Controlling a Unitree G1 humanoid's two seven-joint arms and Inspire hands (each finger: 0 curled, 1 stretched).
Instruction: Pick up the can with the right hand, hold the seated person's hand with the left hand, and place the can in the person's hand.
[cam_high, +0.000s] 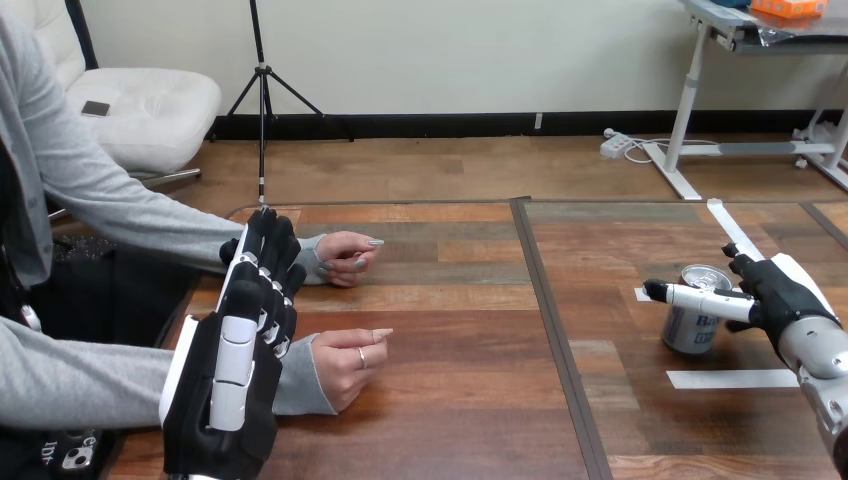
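Observation:
A silver and blue can (692, 318) stands upright on the right part of the wooden table (450, 400). My right hand (778, 292) is at its right side, open. Its thumb (700, 297) stretches straight across the can's near side, and its fingertips (733, 254) show past the can's far side. My left hand (235, 350) is raised at the left with its thumb side toward me, fingers nearly straight and holding nothing. It stands in front of the person's grey-sleeved wrists. The person's far hand (345, 257) and near hand (350, 365) rest loosely curled on the table, just right of my left hand.
A white tape strip (732, 379) lies in front of the can, and another (733, 228) runs diagonally behind it. A dark seam (548, 300) divides the tabletop down the middle. The person's forearms come in from the left edge.

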